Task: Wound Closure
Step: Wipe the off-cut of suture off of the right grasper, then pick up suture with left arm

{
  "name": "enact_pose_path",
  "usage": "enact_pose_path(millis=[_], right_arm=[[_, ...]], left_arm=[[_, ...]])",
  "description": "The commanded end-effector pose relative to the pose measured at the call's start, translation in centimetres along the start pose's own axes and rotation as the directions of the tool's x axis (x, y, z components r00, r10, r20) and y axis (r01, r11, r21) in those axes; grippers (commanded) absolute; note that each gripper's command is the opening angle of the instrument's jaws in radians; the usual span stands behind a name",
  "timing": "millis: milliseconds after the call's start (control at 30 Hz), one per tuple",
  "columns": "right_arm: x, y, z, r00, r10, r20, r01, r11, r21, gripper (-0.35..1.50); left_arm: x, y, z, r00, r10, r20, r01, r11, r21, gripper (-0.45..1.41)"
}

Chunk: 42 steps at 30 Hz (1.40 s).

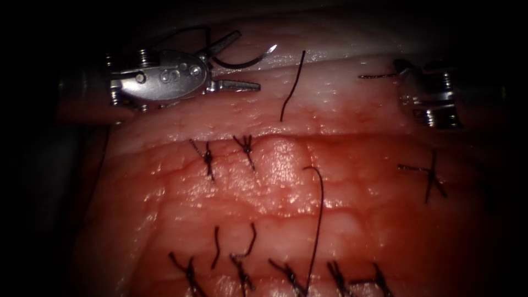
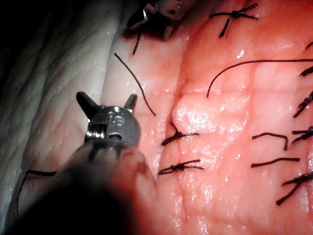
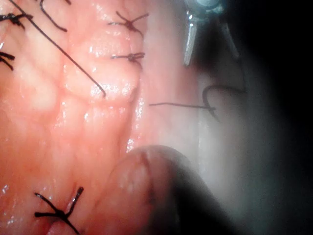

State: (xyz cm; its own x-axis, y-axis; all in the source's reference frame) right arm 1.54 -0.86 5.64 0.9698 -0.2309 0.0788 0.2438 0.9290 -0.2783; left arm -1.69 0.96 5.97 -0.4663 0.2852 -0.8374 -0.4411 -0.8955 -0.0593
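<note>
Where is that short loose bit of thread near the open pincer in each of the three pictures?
Endoscope view: the loose thread lies on pale tissue, right of the open left pincer.
Left wrist view: the loose thread lies just beyond that pincer.
Right wrist view: the loose thread lies near the same pincer.
Shared landmark: the pair of knotted stitches beside it.

Red fluid (image 1: 330,231) is being observed as a wet sheen. Tied knots (image 1: 208,159) are being recorded in two rows. A loose cut end (image 1: 295,85) is being noted lying apart from them.
</note>
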Motion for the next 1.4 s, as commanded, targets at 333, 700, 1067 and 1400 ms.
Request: enact_pose_path(millis=[333, 700, 1067, 1400], right_arm=[[0.59, -0.23, 0.22, 0.946, -0.31, 0.094, 0.313, 0.95, -0.019, 1.38], [0.56, -0.74, 0.52, 0.83, -0.441, 0.342, 0.423, 0.897, 0.129, 1.06], [-0.21, -0.79, 0.74, 0.859, -0.313, 0.405, 0.295, 0.949, 0.11, 1.3], [-0.49, -0.42, 0.38, 0.907, 0.069, 0.415, -0.072, 0.997, -0.007, 1.3]], left_arm=[[-0.01, 0.0, 0.07, 1.0, 0.001, -0.002, -0.001, 1.0, 0.0, 0.39], [-0.02, 0.0, 0.07, 1.0, 0.002, -0.002, -0.002, 1.0, 0.0, 0.39], [-0.02, 0.0, 0.07, 1.0, 0.003, -0.004, -0.003, 1.0, -0.002, 0.37], [-0.01, 0.0, 0.07, 1.0, 0.002, -0.027, -0.002, 1.0, -0.021, 0.19]])
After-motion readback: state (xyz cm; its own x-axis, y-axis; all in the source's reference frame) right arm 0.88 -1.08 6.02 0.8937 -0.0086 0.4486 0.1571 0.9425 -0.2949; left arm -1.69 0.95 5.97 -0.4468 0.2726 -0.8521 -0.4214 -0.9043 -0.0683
